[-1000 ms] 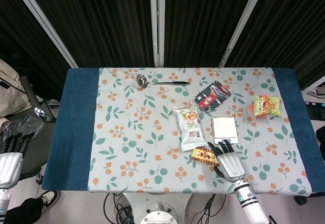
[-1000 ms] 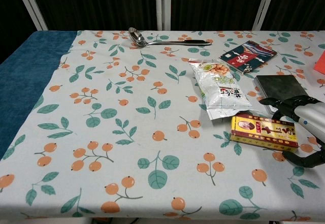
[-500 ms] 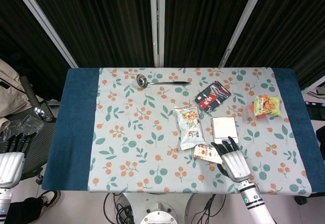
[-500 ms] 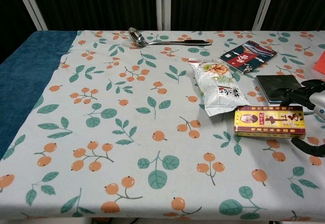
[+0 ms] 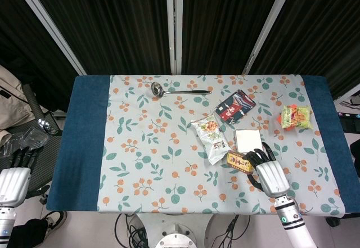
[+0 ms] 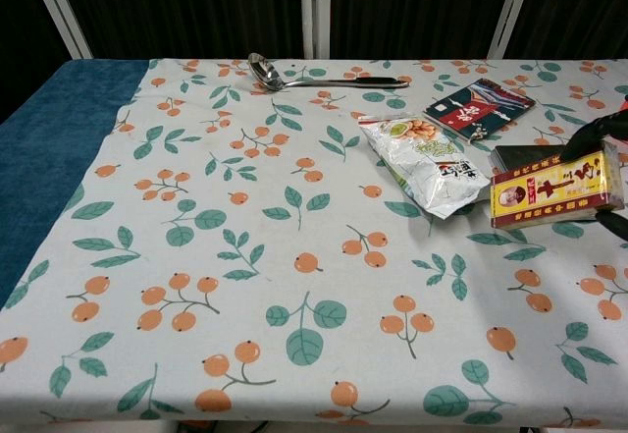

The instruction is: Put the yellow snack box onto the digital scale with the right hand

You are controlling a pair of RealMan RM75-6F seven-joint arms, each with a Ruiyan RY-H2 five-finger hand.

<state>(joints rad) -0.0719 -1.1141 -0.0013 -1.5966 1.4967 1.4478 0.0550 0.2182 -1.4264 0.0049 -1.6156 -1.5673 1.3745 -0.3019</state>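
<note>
The yellow snack box (image 6: 555,189) with red print hangs lifted and tilted above the table, gripped by my right hand (image 5: 270,172), whose dark fingers (image 6: 593,134) show at the right edge of the chest view. In the head view the yellow snack box (image 5: 239,161) sits just below the digital scale (image 5: 248,140), a small flat grey square. The digital scale (image 6: 513,155) is partly hidden behind the box in the chest view. My left hand (image 5: 13,177) hangs off the table at the far left, fingers apart, holding nothing.
A white snack bag (image 5: 210,138) lies left of the scale, touching or nearly touching the box. A dark red packet (image 5: 235,106) lies behind the scale, a ladle (image 5: 179,90) at the back, and an orange-green bag (image 5: 296,116) at the right.
My right hand has lifted the yellow box off the cloth and carried it right, toward the scale. The white snack bag has been pushed and turned. The left hand has hardly moved.
</note>
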